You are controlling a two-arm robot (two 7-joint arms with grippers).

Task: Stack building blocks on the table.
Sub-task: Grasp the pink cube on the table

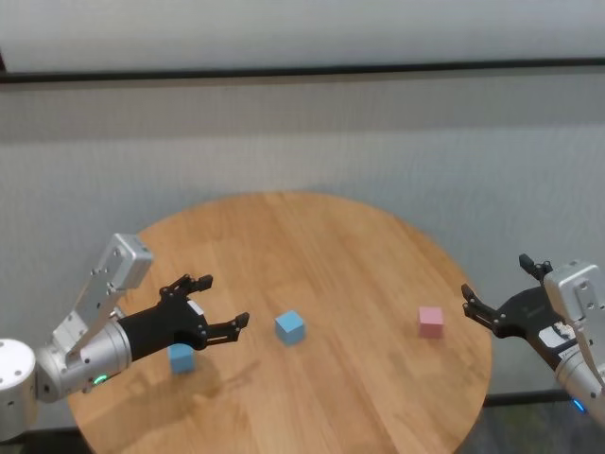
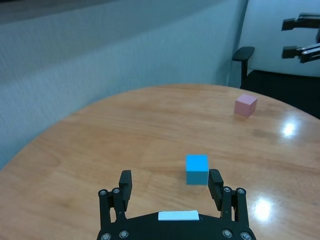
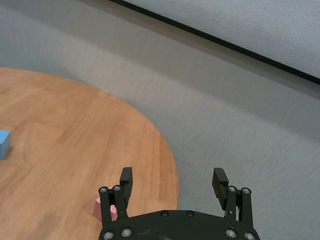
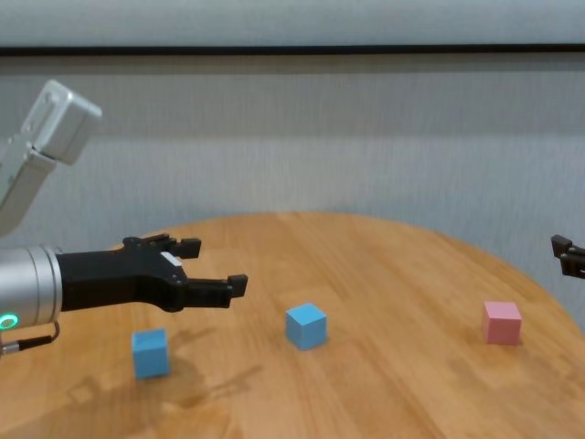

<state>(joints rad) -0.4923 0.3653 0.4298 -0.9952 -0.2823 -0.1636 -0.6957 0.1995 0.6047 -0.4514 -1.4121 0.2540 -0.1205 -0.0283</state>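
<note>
1. While its two black fingers stand wide apart with nothing between them, the left gripper (image 1: 220, 305) hangs above the left part of the table (image 1: 312, 236), pointing toward the middle.
2. Under the left arm, just behind the fingers, one light blue block (image 1: 181, 357) sits on the wood, partly covered by the arm in the head view and fully visible in the chest view (image 4: 150, 353).
3. Ahead of the left fingertips, near but not touching, a second light blue block (image 1: 290, 327) rests flat near the table's centre; the left wrist view shows it (image 2: 197, 169) just beyond the tip of one finger (image 2: 215, 183), with bare wood between.
4. Farther on, toward the right side of the table, the pale pink block (image 1: 430, 322) sits alone, well apart from both blue ones.
5. All three blocks lie singly on the wood; none rests on another.
6. Off the right rim, the right gripper (image 1: 492, 289) hovers beside the table's edge with its fingers spread and empty, its tips aimed past the pink block and clear of it.
7. Its own wrist view shows that pink block (image 3: 102, 209) partly hidden behind one finger (image 3: 125, 186).
8. Nothing stands between the left gripper and the central blue block.
9. Behind the table runs a grey wall (image 1: 378, 142) with a dark horizontal strip (image 1: 302, 71), and the left wrist view catches a dark chair (image 2: 243, 54) past the far rim.
</note>
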